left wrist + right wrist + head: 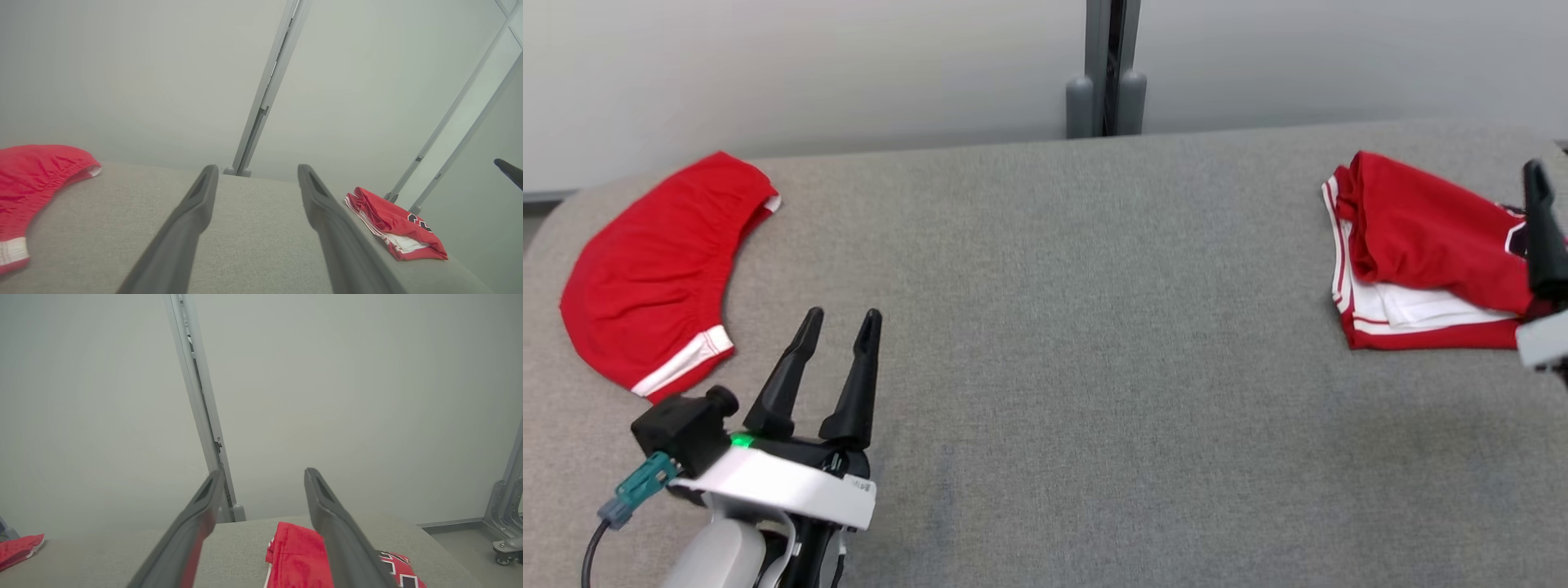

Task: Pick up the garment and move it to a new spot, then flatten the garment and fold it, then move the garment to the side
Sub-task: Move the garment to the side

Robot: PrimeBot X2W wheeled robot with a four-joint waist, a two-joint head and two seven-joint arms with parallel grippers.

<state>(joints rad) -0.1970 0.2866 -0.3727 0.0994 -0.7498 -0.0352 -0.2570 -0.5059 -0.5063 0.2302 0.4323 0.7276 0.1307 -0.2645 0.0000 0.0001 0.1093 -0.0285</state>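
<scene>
Grippers: left gripper and right gripper both spread wide, nothing held; folded garment lies at the right end of the table.
Each gripper carries two long, dark, tapered fingers with a smooth matte finish. The right gripper stands at the garment's right edge; it does not touch the garment. The garment is red cloth folded into a thick rectangle, with white lining and white stripe trim exposed along its edges; its black-and-white printed mark cannot be read. The table cover is grey woven fabric. A second red garment, curved, with gathered elastic and a white-banded hem, lies well apart at the left end.
</scene>
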